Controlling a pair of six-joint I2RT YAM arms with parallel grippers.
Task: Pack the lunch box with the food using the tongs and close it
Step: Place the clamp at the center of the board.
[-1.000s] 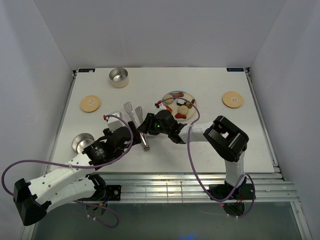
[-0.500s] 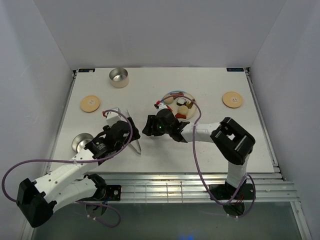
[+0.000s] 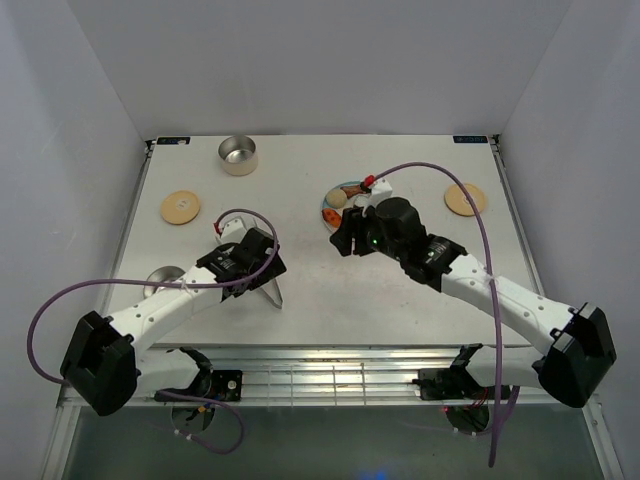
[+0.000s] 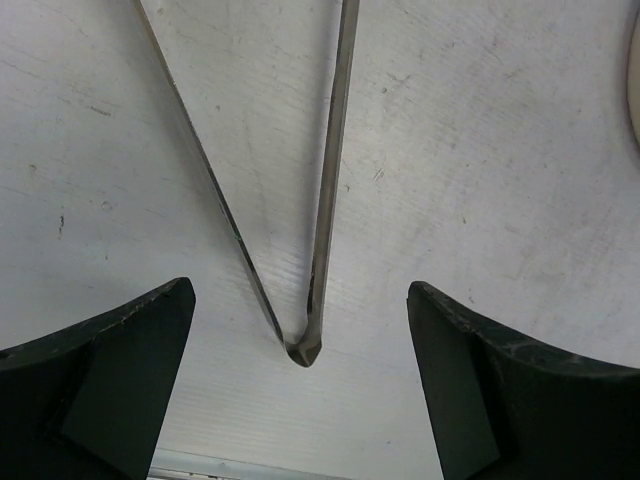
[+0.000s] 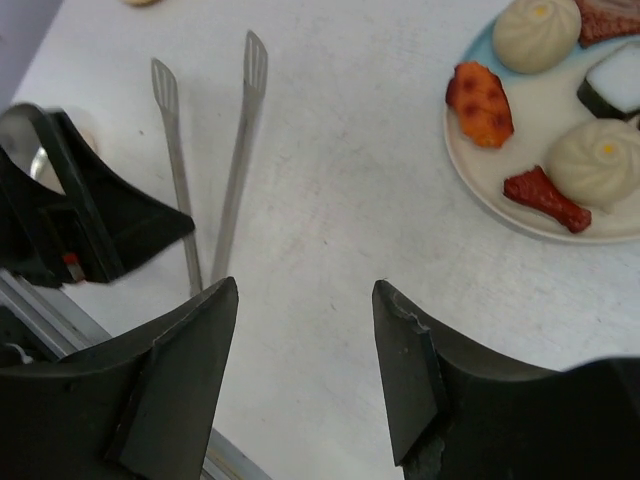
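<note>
Nearest on the tabletop (image 3: 400, 300) lie the tongs (image 3: 273, 293). From above only their joined end shows, poking out from under the left end effector (image 3: 258, 268). The left wrist camera fills this in. The joined end sits between the two fingers (image 4: 110, 370), which stand wide apart and touch neither arm of the tongs (image 4: 325, 200). Both thin arms spread away from that end over the bare tabletop. The right wrist view alone shows the tongs' flat tips (image 5: 255, 50).

Left of the tongs, one steel tin (image 3: 163, 283) is half hidden behind the left arm.

Farther in and to the right, the right end effector (image 3: 343, 235) hovers at the near-left edge of the plate (image 5: 540, 110), which it largely covers from above. Its own camera shows the jaws well apart with nothing between them. On the plate are two pale buns (image 5: 598, 160), an orange-red piece (image 5: 480, 100), a red piece (image 5: 545, 198) and a dark-edged white piece (image 5: 615, 85).

Beyond lie two wooden lids, one at the left (image 3: 180, 207) and one at the right (image 3: 464, 198). The second tin (image 3: 237, 155) stands open at the far edge.
</note>
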